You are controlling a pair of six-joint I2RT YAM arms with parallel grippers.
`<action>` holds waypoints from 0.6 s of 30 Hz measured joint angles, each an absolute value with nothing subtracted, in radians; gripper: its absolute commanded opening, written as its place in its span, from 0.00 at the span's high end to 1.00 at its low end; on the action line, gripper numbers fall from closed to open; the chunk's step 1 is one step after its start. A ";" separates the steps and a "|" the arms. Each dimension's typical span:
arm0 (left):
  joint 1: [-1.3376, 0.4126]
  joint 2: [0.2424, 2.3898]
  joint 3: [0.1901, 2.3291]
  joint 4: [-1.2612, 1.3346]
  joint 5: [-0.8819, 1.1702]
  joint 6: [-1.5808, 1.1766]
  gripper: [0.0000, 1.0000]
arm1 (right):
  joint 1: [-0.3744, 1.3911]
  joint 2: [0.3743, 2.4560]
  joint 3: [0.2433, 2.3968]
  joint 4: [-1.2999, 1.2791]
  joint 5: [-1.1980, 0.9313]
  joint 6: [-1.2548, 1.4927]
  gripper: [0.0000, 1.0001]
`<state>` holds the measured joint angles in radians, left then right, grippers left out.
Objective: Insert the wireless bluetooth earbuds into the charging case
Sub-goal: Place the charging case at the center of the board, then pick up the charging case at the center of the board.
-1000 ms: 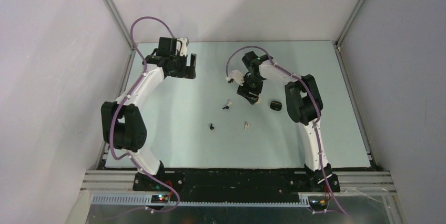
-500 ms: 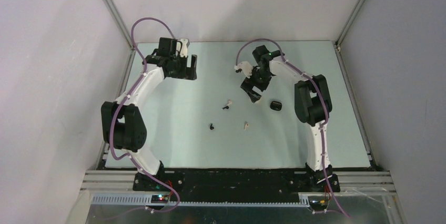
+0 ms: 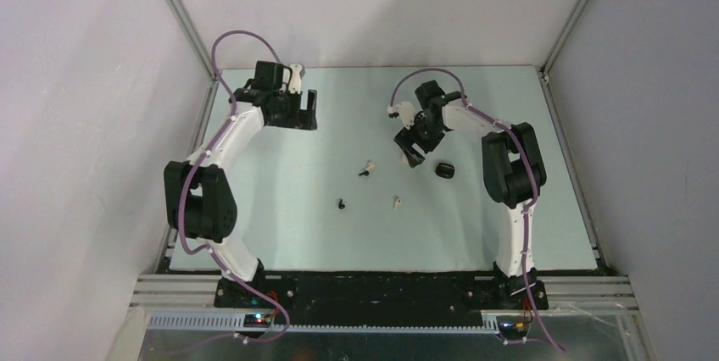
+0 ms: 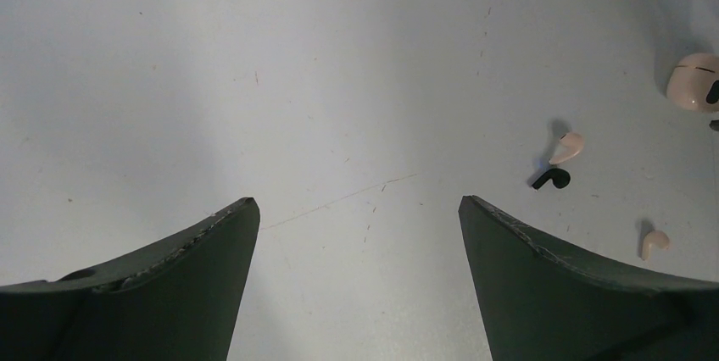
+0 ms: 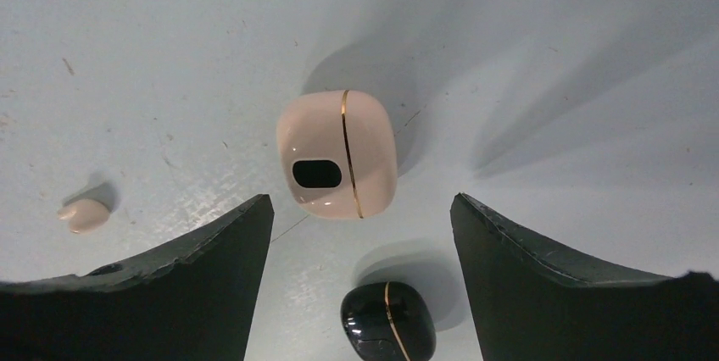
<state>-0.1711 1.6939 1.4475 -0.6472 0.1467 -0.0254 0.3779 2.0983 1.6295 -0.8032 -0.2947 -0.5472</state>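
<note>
Having swung rightward, the right claw (image 5: pixel 360 204) hangs over the cream case (image 5: pixel 339 153).

Left arm (image 3: pixel 231 134) and right arm (image 3: pixel 514 234): slim white shells, chunky black joint housings. A purple cable (image 3: pixel 227 37) loops along each. Tiny red and green lights (image 3: pixel 258 319) glow near the bases. Left end effector (image 4: pixel 356 208) and right end effector (image 5: pixel 360 202) wear dark wedge-shaped fingers (image 4: pixel 153 289), edges scuffed.

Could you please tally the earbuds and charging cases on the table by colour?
Cream earbuds: 2
Black earbuds: 2
Cream case: 1
Black case: 1
Total: 6
</note>
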 measured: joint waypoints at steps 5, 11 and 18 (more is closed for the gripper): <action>-0.159 1.719 1.452 -0.664 0.165 -0.027 0.05 | 0.385 2.077 1.577 -0.746 -0.274 -0.613 0.21; -0.145 1.725 1.457 -0.673 0.170 -0.027 0.05 | 0.398 2.077 1.567 -0.717 -0.270 -0.664 0.26; -0.145 1.730 1.463 -0.681 0.183 -0.027 0.04 | 0.416 2.077 1.567 -0.713 -0.270 -0.690 0.34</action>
<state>-0.1452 1.7302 1.4631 -0.6807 0.1825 -0.0265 0.4160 2.0766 1.5673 -0.7128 -0.2703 -0.6903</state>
